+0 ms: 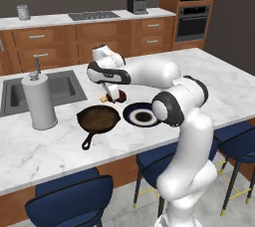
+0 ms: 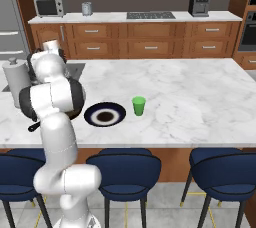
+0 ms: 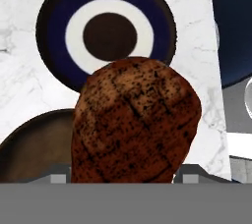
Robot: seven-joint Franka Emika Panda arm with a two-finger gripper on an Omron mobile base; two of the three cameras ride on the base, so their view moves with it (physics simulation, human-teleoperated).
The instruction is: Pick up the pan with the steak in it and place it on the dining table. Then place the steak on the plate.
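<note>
My gripper (image 1: 113, 96) hangs just above the dining table (image 1: 214, 79), shut on the steak (image 1: 119, 96). In the hand view the reddish-brown steak (image 3: 135, 120) sits between the jaws, close to the camera. The black pan (image 1: 98, 118) rests on the table below and left of the gripper, its brownish inside bare and its handle pointing at the near edge. The dark navy plate (image 1: 142, 115) with its white ring lies right beside the pan. Looking down from the hand, the plate (image 3: 106, 36) lies past the steak and the pan rim (image 3: 29, 144) is at lower left.
A paper towel roll (image 1: 39, 101) stands left of the pan, in front of the sink (image 1: 62, 87). A green cup (image 2: 138, 106) stands just right of the plate (image 2: 105, 116). Blue stools (image 1: 69, 198) line the near edge of the table.
</note>
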